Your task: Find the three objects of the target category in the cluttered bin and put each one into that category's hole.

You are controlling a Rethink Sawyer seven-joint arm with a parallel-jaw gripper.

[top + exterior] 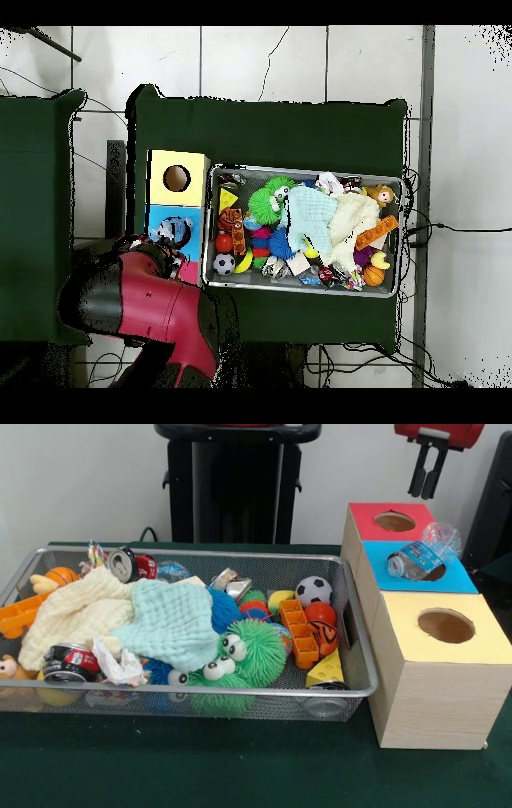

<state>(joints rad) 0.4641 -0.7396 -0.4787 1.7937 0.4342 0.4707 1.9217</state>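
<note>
A crushed clear plastic bottle [420, 556] with a blue label lies tilted across the round hole of the blue box [456, 580], its neck pointing left; the overhead view shows the bottle [170, 230] on that same box. My gripper [425, 494] hangs above and a little behind it, well clear, with its two black fingers closed and nothing between them. The red box [376, 510] and the yellow box [416, 612] each show an empty hole. The wire bin [356, 664] stands left of the boxes, full of clutter. In the overhead view my red arm [150, 300] covers the gripper.
In the bin lie a cream cloth [76, 612], a mint cloth [172, 624], two cans [124, 564] [68, 662], green fuzzy toys [248, 652], a small football [314, 590], an orange block [298, 634] and a cheese wedge [326, 670]. The robot's black pedestal [236, 484] rises behind the bin.
</note>
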